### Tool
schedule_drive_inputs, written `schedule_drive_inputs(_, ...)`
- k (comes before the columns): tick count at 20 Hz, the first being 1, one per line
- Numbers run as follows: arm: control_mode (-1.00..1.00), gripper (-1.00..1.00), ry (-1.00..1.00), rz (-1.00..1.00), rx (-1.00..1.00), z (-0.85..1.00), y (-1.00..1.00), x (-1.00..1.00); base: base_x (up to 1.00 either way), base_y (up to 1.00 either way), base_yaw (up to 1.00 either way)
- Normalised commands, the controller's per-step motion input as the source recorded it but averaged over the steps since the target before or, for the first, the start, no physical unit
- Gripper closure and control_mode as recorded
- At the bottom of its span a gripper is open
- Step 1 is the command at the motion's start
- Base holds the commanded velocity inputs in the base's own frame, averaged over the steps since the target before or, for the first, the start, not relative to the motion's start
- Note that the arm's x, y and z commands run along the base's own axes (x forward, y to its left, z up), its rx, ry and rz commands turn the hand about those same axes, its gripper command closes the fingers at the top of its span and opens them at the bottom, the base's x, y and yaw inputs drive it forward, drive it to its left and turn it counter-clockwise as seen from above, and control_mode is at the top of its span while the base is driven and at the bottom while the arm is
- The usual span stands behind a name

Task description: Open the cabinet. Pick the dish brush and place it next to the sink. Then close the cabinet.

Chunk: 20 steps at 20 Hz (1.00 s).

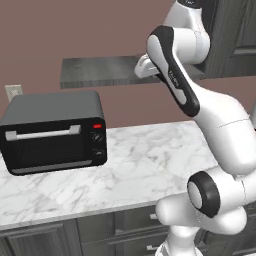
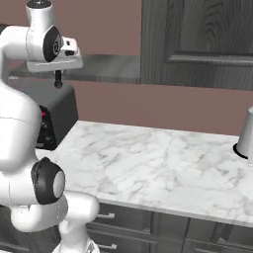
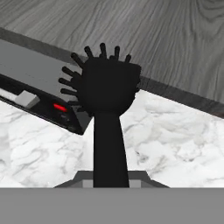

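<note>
My gripper (image 3: 109, 181) is shut on the thin handle of the black dish brush (image 3: 107, 87). The brush's round bristly head points away from the hand. In the right base view the gripper (image 2: 58, 73) hangs just in front of the cabinet's grey shelf board (image 2: 111, 68), and the brush (image 2: 58, 79) pokes down from it above the toaster oven. In the left base view the hand (image 1: 144, 67) sits at the shelf board's (image 1: 95, 71) right part, half hidden behind the forearm. A dark panelled cabinet door (image 2: 197, 39) stands at the upper right. The sink is out of view.
A black toaster oven (image 1: 52, 132) stands on the white marble counter (image 1: 150, 160) at the left, under the shelf. A light grey vessel (image 2: 247, 133) sits at the counter's right edge. Dark drawers with silver handles (image 2: 128, 220) run below the counter.
</note>
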Motion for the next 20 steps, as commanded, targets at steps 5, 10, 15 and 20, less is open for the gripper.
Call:
schedule_drive_inputs(5, -1.0, 1.0, -0.05, 0.0, 0.0, -0.55, -0.18, -0.92, 0.0, 0.0, 0.0)
schedule_drive_inputs(10, -1.0, 1.0, -0.02, 0.0, 0.0, -0.71, -0.21, -0.78, 0.0, 0.0, 0.0)
schedule_drive_inputs(15, -1.0, 1.0, -0.01, -0.04, 0.0, -0.63, -0.39, -0.57, 0.0, 0.0, 0.0)
schedule_drive_inputs(20, -1.0, 1.0, 0.0, -0.17, 0.0, -0.39, -0.49, -0.13, 0.0, 0.0, 0.0)
